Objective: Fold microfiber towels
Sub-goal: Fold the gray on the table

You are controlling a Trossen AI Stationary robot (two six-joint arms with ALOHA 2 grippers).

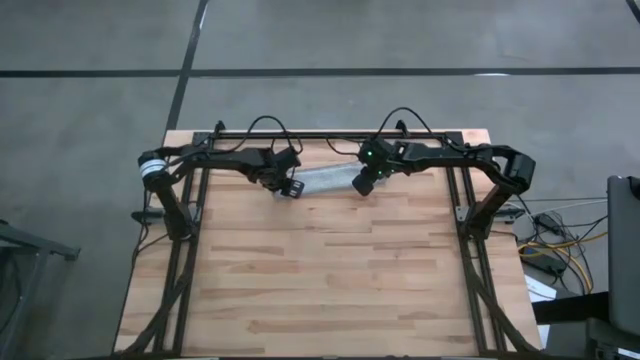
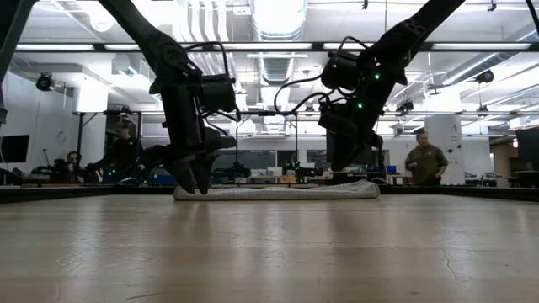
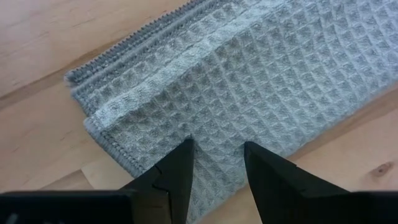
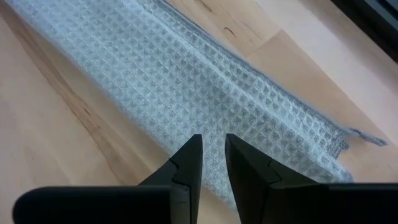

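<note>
The light grey-blue waffle-textured towel (image 1: 325, 178) lies folded into a long narrow strip on the far part of the wooden table, flat in the low view (image 2: 278, 192). My left gripper (image 1: 290, 190) is at the strip's left end, its fingers part open. My right gripper (image 1: 362, 186) is at the strip's right end, its fingers closed to a narrow gap just above the cloth (image 4: 186, 81). A small tag (image 4: 365, 137) sticks out at the right end corner. My left gripper (image 3: 217, 155) is over the strip's left end, holding nothing, coming from above and pointing down. Several layers lie there, and the cloth lies flat between the fingers. The towel rests on the table. My right gripper (image 4: 213, 149) hovers above the strip's right end, holding nothing, coming from above and pointing down. How many layers it has, I cannot tell. The towel lies flat on the table.
Bare wood (image 1: 330, 270) stretches from the towel to the table's near edge. Black frame rails (image 1: 190, 230) run along the table's left, right and far sides. People (image 2: 425, 160) stand in the room beyond the table.
</note>
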